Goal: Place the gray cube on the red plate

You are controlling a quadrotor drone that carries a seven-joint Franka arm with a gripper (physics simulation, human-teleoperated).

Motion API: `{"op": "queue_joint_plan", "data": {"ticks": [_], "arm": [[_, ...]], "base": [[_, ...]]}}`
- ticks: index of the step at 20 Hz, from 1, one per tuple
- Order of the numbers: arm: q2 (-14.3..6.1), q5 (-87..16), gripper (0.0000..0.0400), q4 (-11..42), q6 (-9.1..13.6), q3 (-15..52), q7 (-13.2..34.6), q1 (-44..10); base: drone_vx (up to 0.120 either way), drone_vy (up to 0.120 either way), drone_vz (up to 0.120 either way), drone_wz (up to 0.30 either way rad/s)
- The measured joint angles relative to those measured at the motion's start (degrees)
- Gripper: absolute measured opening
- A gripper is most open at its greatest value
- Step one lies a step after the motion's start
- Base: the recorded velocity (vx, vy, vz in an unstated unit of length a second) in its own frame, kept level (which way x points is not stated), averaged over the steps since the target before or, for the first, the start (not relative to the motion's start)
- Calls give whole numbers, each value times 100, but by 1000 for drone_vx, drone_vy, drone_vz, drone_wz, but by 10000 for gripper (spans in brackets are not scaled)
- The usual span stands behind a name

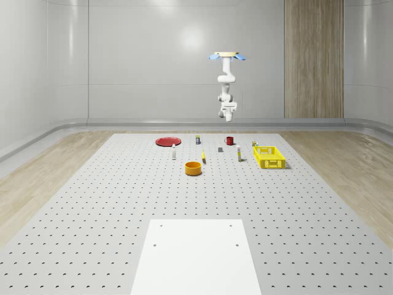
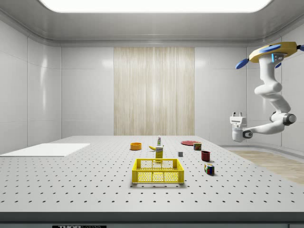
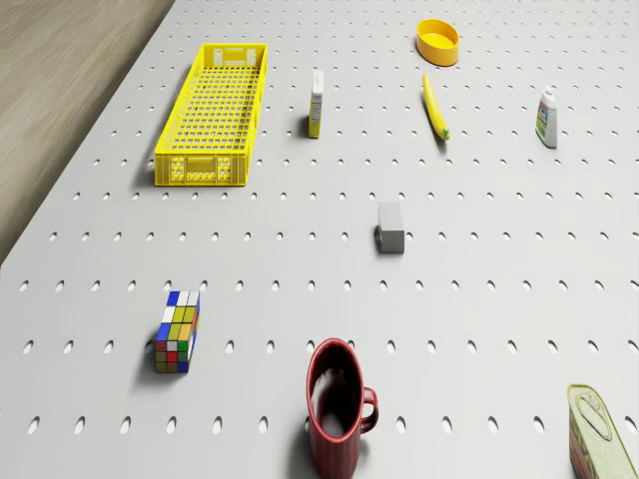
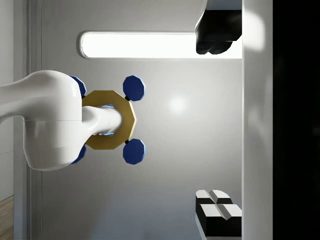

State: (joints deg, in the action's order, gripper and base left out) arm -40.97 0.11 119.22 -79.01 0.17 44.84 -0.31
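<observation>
side view has the drone [image 2: 270, 52] hovering high near the far edge of the table [image 2: 71, 185], its arm folded so the gripper [image 2: 237, 115] points upward, fingers spread and empty, well clear of everything. the gray cube [image 3: 390, 228] sits alone on the table between the red mug [image 3: 336, 407] and the banana [image 3: 434, 106], with open room around it for a grasp. the red plate [image 1: 167, 141] waits well apart and bare.

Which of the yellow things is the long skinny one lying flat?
The banana. It is a thin curved stick lying on the table, unlike the boxy yellow basket with mesh walls and the round orange-yellow bowl.
</observation>
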Motion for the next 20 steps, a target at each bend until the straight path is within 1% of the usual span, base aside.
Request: {"op": "queue_joint_plan", "data": {"ticks": [7,20], "arm": [[68,2,400,-193,94,4,-3,-7],[52,2,400,-209,69,12,-7,-17]], "base": [[120,-120,0,0],[120,-120,0,0]]}}
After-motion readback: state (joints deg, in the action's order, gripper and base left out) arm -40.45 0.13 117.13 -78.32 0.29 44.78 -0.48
